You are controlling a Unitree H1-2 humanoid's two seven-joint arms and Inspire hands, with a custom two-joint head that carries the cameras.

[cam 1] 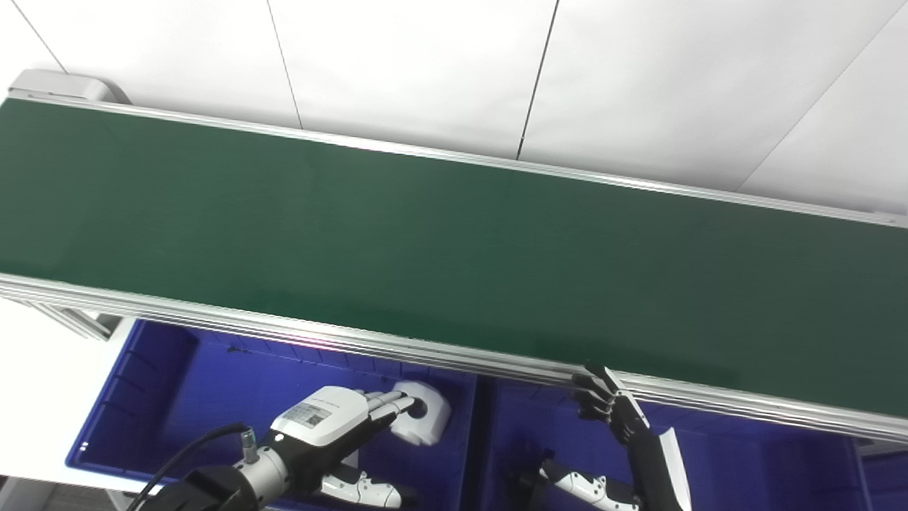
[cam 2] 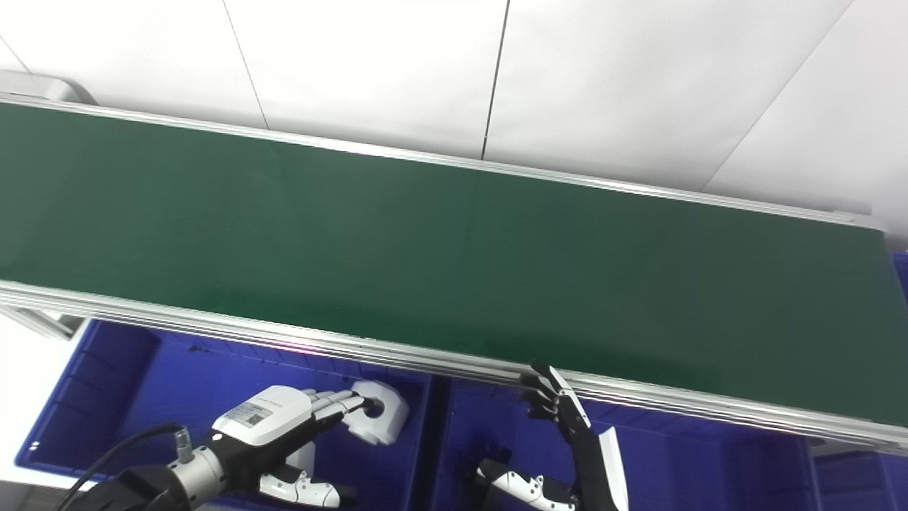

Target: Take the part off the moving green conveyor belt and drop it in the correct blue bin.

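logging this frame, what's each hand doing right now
Left hand: open, fingers at the white part, over the left blue bin.
Right hand: open, holding nothing, fingers by the conveyor rail.

Bright, even overhead light; both views sharp, a faint pinkish glare on the conveyor rail (cam 1: 312, 342).

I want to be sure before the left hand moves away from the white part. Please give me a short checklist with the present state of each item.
1. White part is at the fingers of the left hand: ok.
2. Part is over the left blue bin, past the conveyor rail: ok.
3. Whether this is the correct bin: cannot tell.
4. Right hand is away from the drop, over the right blue bin near the rail: ok.
5. Green belt carries no other part in view: ok.
6. Space under the part is free: cannot tell; the hand hides it.
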